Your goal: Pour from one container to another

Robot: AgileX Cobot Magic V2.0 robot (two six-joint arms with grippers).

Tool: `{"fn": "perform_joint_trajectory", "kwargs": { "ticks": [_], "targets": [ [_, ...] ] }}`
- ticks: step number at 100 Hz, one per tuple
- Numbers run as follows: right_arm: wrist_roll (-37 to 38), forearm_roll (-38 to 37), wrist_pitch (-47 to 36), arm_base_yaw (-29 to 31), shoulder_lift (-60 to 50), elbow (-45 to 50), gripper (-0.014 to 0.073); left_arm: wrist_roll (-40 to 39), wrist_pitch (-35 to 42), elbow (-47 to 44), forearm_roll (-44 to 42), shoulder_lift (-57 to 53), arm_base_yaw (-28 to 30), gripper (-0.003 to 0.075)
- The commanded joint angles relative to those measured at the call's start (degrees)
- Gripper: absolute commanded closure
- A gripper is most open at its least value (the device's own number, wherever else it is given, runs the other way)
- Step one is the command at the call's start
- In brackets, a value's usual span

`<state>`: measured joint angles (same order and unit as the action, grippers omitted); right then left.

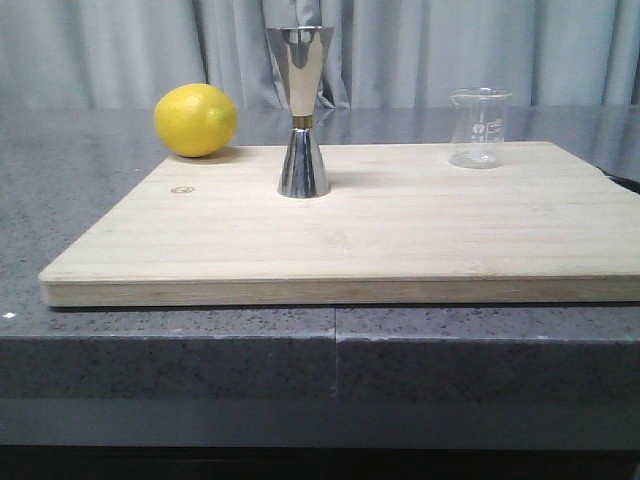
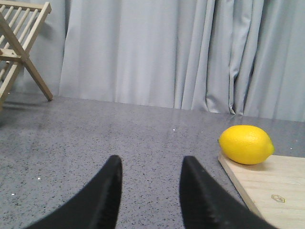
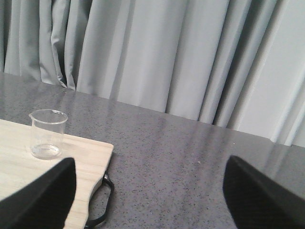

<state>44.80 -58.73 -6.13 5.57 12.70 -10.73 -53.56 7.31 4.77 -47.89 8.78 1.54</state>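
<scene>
A small clear glass beaker (image 1: 478,127) with white marks stands upright at the back right of the wooden board (image 1: 400,240); the right wrist view shows the beaker (image 3: 46,133) too, ahead of the fingers. The steel hourglass jigger (image 1: 302,110) with a gold band stands upright at the back middle of the board. My left gripper (image 2: 150,164) is partly open over the grey counter, left of the board, holding nothing. With its fingers spread wide, my right gripper (image 3: 150,164) is open over the counter beside the board's right edge. Neither arm shows in the front view.
A yellow lemon (image 1: 196,120) rests at the board's back left corner; the lemon (image 2: 246,144) is also in the left wrist view. A wooden rack (image 2: 19,47) stands far left. A black loop handle (image 3: 102,200) hangs off the board's right edge. Grey curtains hang behind.
</scene>
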Motion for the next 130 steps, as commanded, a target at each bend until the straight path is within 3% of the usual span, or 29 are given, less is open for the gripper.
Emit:
{"fn": "perform_joint_trajectory", "kwargs": {
  "ticks": [1,13,37,130],
  "targets": [
    [0.1,0.3,-1.2,0.2,0.2,-1.4,0.0052,-0.3,2.5,1.6,1.0,0.5,-0.5,0.0622],
    [0.1,0.3,-0.9,0.2,0.2,-1.4,0.0233,-0.3,2.5,1.6,0.2,0.5,-0.5,0.0743],
    [0.1,0.3,-0.5,0.2,0.2,-1.4,0.0662,-0.3,3.9,1.6,-4.9,0.5,-0.5,0.0741],
    [0.1,0.3,2.1,0.2,0.2,-1.4,0.0660,-0.3,4.3,1.6,-5.8,0.5,-0.5,0.0741]
  ]
}}
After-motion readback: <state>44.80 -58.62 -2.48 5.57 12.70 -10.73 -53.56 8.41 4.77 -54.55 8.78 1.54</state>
